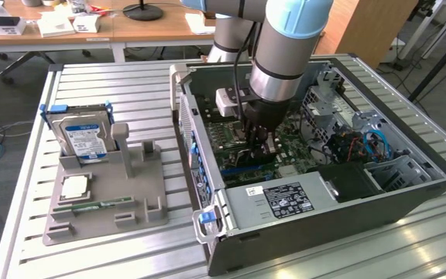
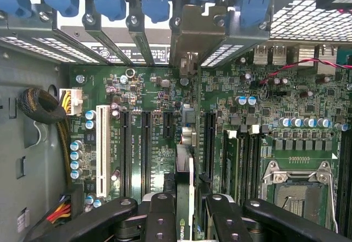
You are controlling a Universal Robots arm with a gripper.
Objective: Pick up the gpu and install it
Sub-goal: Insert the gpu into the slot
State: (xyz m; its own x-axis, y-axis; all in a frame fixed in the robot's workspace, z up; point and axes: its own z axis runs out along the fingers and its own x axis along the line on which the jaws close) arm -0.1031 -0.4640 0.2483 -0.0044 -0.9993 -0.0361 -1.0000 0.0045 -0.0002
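We note black claw (image 2: 187,220) pinching thin dark gpu card (image 2: 185,181) edge-on, held upright above green motherboard (image 2: 165,121) inside open grey computer case (image 1: 409,197), apparently aligning with expansion slot.

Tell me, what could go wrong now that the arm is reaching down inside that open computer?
The gripper holds the gpu edge-on just above the motherboard. Several long slots run side by side there, so a small offset could press the card onto the wrong slot or beside one. Its bracket end must also meet the narrow rear openings; it might catch on the metal there. The case wall stands close to the arm and could be bumped.
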